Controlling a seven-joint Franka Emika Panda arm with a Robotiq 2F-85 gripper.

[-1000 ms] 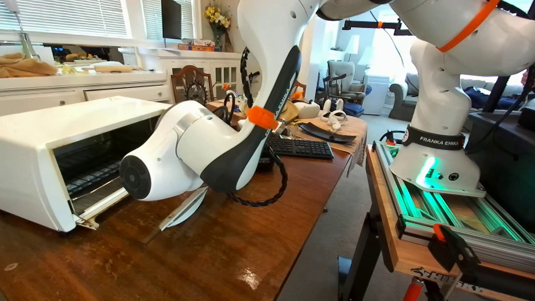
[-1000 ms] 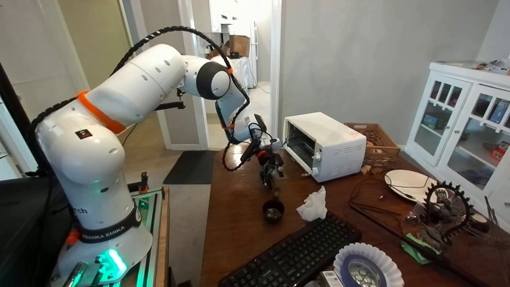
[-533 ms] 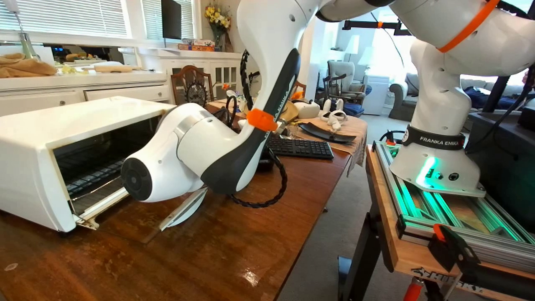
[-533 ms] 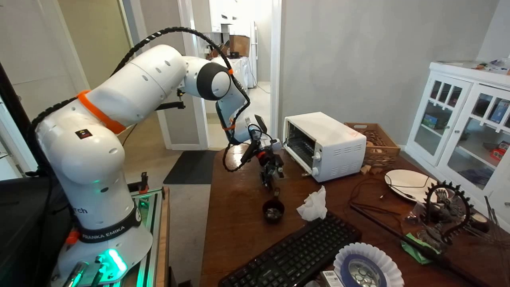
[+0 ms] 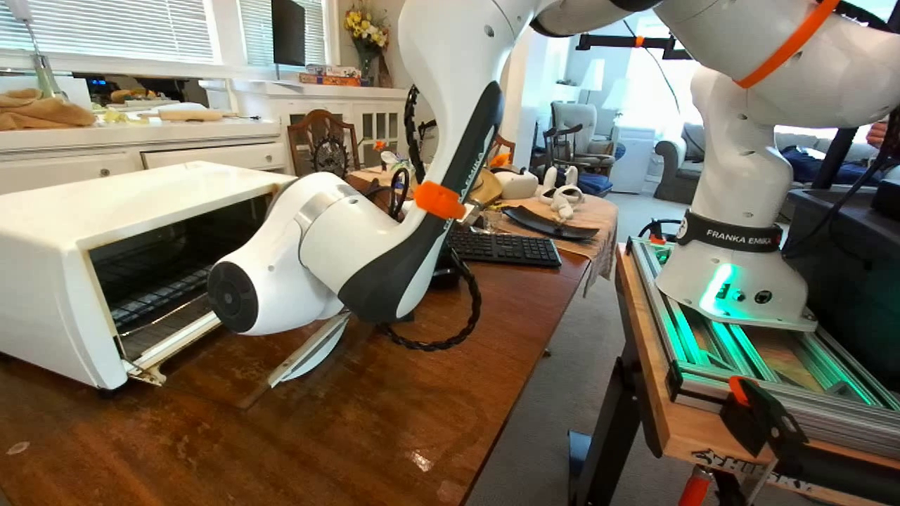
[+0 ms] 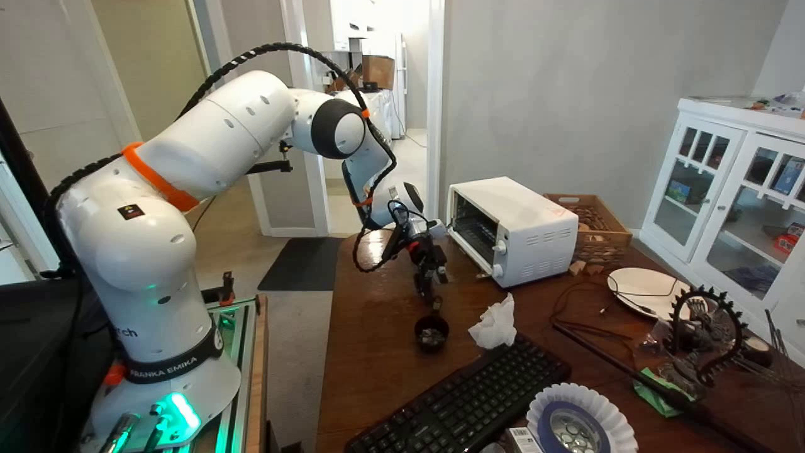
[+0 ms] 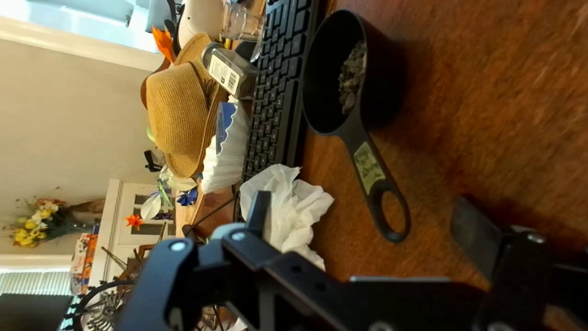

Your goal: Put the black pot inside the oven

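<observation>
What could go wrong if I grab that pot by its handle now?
The claw is open toward the handle; an off-centre pinch might tilt the pot and spill its gravelly bits. The white tissue beside the handle could get swept along. Later, the pot could clip the front of the open oven.

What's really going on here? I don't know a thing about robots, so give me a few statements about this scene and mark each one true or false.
1. The long-handled black pot stands on the wooden table, outside the toaster oven. True.
2. The oven is closed. False: its front door is lowered.
3. The gripper is open near the pot's handle. True.
4. That handle is already gripped. False: the gripper is not touching it.
5. The pot contains nothing. False: small greyish pieces lie inside.
6. A straw hat shows in the wrist view. True.
</observation>
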